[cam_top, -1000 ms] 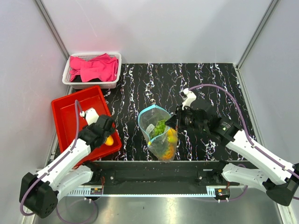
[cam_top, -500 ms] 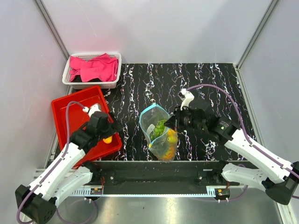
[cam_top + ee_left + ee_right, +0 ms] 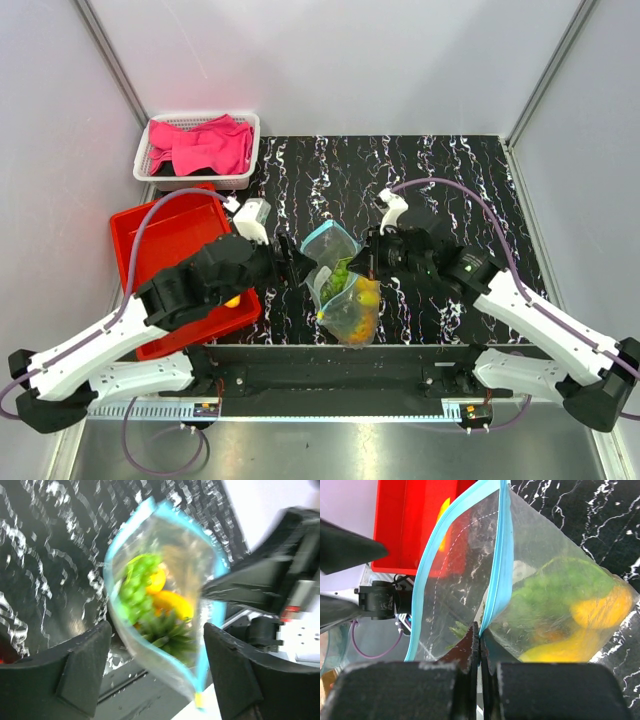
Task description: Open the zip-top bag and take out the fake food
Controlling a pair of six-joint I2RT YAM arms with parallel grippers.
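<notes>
1. Counter [image 3: 450, 170]: black, white-veined, filling the centre of the top view.
2. Red tray [image 3: 160, 225]: left of centre, touching the counter's left edge. One yellow-orange piece [image 3: 233, 300] lies in it, partly hidden by the left arm.
3. White basket [image 3: 247, 150]: upper left, holding a pink cloth [image 3: 200, 145].
4. Zip-top bag [image 3: 335, 275]: lower centre of the counter, light blue zip strip parted so the mouth gapes.
5. Right end effector [image 3: 479, 639]: jaws closed flat on the bag's right wall, beside the zip strip.
6. Left end effector [image 3: 155, 630]: jaws wide apart, gripping nothing, just left of the bag's mouth.
7. Fake food [image 3: 555, 595]: green and yellow-orange pieces, inside the bag at its lower end.
8. White label [image 3: 322, 275]: on the bag's wall. Its writing is too small to read, and no brand is legible.
</notes>
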